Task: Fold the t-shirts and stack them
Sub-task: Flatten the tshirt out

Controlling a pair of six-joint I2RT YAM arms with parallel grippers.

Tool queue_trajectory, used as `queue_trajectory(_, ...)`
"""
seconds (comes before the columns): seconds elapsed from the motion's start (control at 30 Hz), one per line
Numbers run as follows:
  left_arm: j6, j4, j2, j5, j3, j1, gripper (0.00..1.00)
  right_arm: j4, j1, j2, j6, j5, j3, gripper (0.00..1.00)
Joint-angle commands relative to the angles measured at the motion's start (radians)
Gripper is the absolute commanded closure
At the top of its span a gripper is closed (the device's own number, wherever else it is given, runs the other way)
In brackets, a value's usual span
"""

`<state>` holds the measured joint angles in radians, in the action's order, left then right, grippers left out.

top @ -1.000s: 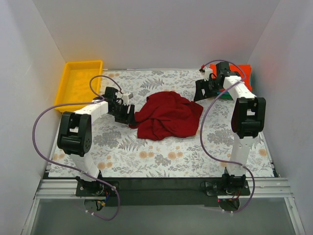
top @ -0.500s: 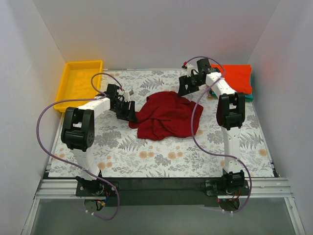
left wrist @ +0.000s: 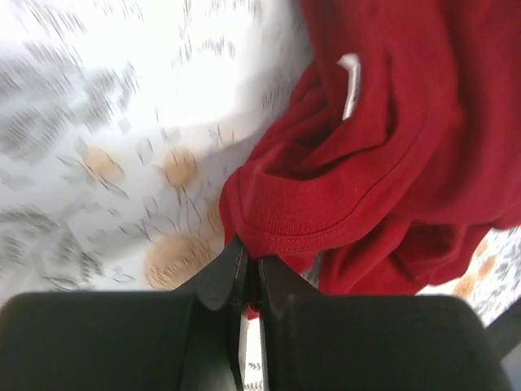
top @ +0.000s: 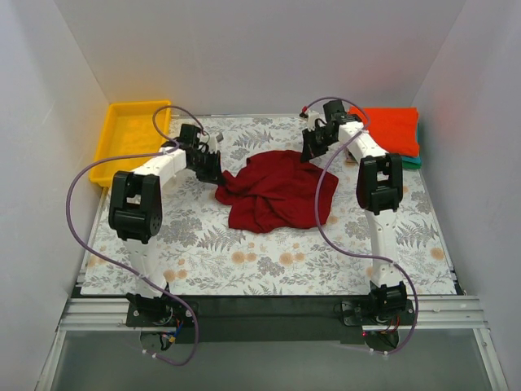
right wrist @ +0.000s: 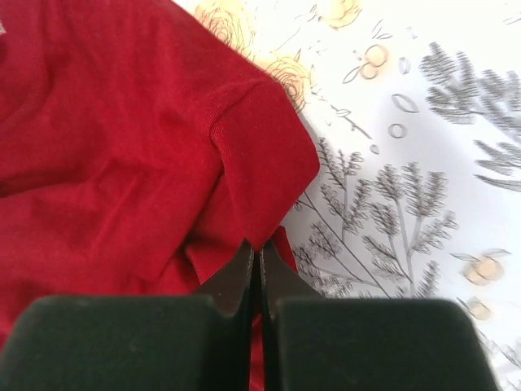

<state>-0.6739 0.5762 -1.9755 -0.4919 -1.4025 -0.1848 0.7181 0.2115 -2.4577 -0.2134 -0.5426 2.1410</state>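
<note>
A dark crimson t-shirt [top: 278, 192] lies crumpled in the middle of the floral cloth. My left gripper [top: 213, 174] is shut on the shirt's left edge; the left wrist view shows its jaws [left wrist: 251, 273] pinching a hemmed fold of the crimson t-shirt [left wrist: 391, 138]. My right gripper [top: 310, 155] is shut on the shirt's far right corner, and in the right wrist view its jaws [right wrist: 257, 259] clamp a pointed fold of the crimson t-shirt [right wrist: 122, 147]. A folded orange-red t-shirt [top: 394, 130] rests on a teal t-shirt [top: 413, 162] at the far right.
A yellow plastic tray [top: 130, 138] stands at the back left, on the grey floral-print cloth [top: 269, 261] that covers the table. White walls close in the left, back and right sides. The arm bases sit along the near edge.
Both grippers have closed on the crimson t-shirt. The right arm swung left from the orange stack to the shirt's far right corner; the left gripper shifted towards the back, at the shirt's left edge.
</note>
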Motion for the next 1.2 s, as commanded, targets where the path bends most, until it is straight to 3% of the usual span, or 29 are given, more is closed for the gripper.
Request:
queue_trajectory(0.0,-0.003,-0.021,-0.005,0.044,-0.174,0.018,1.00,-0.005,-0.020,0.143,-0.020,0.046,0.095,0.99)
queue_trajectory(0.3,-0.024,-0.007,-0.120,0.082,-0.845,0.062,1.00,-0.189,-0.159,0.436,-0.018,-0.002,0.148,0.99)
queue_trajectory(0.4,-0.021,-0.103,-0.076,0.085,-0.882,0.071,1.00,-0.253,-0.202,0.538,0.000,-0.065,0.149,0.99)
queue_trajectory(0.5,-0.029,-0.251,0.097,0.038,-0.741,0.106,1.00,-0.279,-0.247,0.643,0.014,-0.127,0.128,0.99)
queue_trajectory(0.57,0.005,-0.383,0.250,-0.057,-0.536,0.129,1.00,-0.279,-0.253,0.751,-0.015,-0.198,0.053,0.99)
queue_trajectory(0.63,0.101,-0.433,0.349,-0.100,-0.378,0.130,1.00,-0.278,-0.248,0.848,-0.062,-0.246,-0.163,0.99)
queue_trajectory(0.67,0.144,-0.434,0.454,-0.166,-0.217,0.134,1.00,-0.275,-0.242,0.946,-0.123,-0.258,-0.243,0.99)
queue_trajectory(0.7,0.195,-0.408,0.501,-0.209,-0.137,0.134,1.00,-0.260,-0.226,0.995,-0.157,-0.266,-0.417,0.99)
queue_trajectory(0.73,0.303,-0.392,0.558,-0.226,-0.059,0.136,1.00,-0.238,-0.218,1.040,-0.194,-0.275,-0.488,0.99)
queue_trajectory(0.77,0.350,-0.380,0.646,-0.252,0.112,0.136,1.00,-0.203,-0.161,1.118,-0.289,-0.273,-0.568,0.99)
queue_trajectory(0.87,0.500,-0.307,0.760,-0.246,0.383,0.143,0.97,-0.047,-0.046,1.268,-0.467,-0.209,-0.853,0.99)
queue_trajectory(0.93,0.552,-0.247,0.837,-0.220,0.498,0.165,0.79,0.017,0.130,1.382,-0.529,-0.102,-1.051,0.98)
queue_trajectory(0.97,0.588,-0.213,0.859,-0.218,0.541,0.174,0.74,0.020,0.251,1.413,-0.538,-0.062,-1.099,0.91)
queue_trajectory(1.0,0.620,-0.150,0.897,-0.214,0.627,0.183,0.68,0.021,0.299,1.437,-0.537,-0.033,-1.143,0.65)
queue_trajectory(1.03,0.654,-0.122,0.921,-0.202,0.658,0.220,0.65,0.026,0.333,1.468,-0.531,0.004,-1.189,0.55)
queue_trajectory(1.07,0.703,-0.104,0.943,-0.200,0.695,0.232,0.56,0.033,0.380,1.474,-0.521,0.018,-1.205,0.47)
queue_trajectory(1.1,0.741,-0.046,0.964,-0.206,0.738,0.241,0.49,0.058,0.394,1.471,-0.517,0.023,-1.216,0.24)
queue_trajectory(1.13,0.769,-0.021,1.006,-0.205,0.757,0.246,0.40,0.072,0.402,1.458,-0.520,0.032,-1.222,0.12)
queue_trajectory(1.17,0.780,-0.013,1.021,-0.200,0.770,0.246,0.40,0.078,0.408,1.445,-0.521,0.047,-1.242,0.03)
